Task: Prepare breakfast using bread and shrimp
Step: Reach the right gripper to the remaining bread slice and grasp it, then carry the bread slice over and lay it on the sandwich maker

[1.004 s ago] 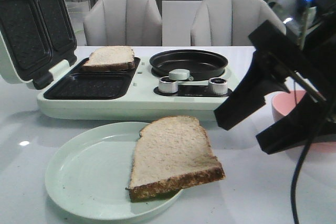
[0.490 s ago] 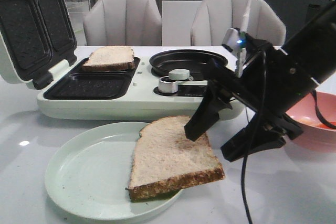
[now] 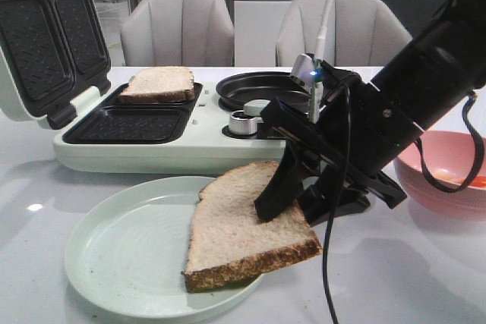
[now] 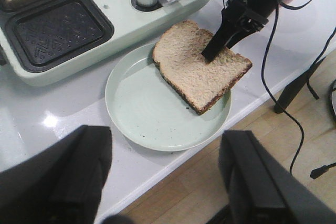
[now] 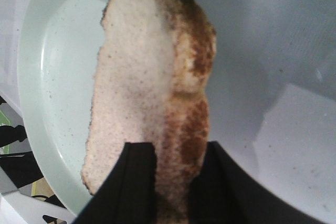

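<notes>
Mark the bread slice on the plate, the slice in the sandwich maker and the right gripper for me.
Bread slice on the plate (image 3: 231, 225): front view, middle of its pale crumb.
Slice in the sandwich maker (image 3: 158, 81): front view, centre of its top face.
Right gripper (image 5: 173, 182): right wrist view, between its fingertips at the slice's edge.

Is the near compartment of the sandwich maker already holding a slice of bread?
No, the near compartment is bare; the only slice in the sandwich maker lies in the far one.

The right arm slants down from the upper right of the frame toward the centre, its gripper parted. The left gripper (only dark blurred fingers show) stands wide apart.
</notes>
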Motion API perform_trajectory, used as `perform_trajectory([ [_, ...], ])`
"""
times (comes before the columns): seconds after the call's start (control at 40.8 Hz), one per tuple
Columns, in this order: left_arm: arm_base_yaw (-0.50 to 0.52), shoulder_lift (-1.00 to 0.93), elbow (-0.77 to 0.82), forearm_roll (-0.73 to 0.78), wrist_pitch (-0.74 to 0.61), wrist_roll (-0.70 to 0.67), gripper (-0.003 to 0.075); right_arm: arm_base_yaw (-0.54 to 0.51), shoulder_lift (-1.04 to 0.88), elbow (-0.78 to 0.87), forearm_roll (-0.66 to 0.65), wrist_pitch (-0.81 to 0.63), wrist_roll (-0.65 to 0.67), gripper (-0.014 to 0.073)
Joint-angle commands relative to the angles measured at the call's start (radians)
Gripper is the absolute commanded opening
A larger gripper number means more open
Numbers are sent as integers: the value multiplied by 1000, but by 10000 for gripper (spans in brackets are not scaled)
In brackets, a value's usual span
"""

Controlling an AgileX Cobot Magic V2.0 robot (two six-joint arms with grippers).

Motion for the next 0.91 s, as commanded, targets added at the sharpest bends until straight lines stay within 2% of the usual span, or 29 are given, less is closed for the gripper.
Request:
perform_trajectory([
  [0.0,-7,-1,-25,11,-66,-3,487,-3,-67,-26,15,32,-10,196],
  [0.245,-7,-1,-25,11,-66,-3,487,-3,-105,-26,5,12,-10,36],
  [0.539,-7,-1,-25,11,-66,-3,487,7,-232,-47,32,40,-10,35],
  [0.686,-7,-1,-25,11,-66,-3,487,33,-275,-165,57,33,-10,35],
  [0.882,-7,-1,-25,11,-66,-3,487,88,-178,-347,104,-13,-10,35],
])
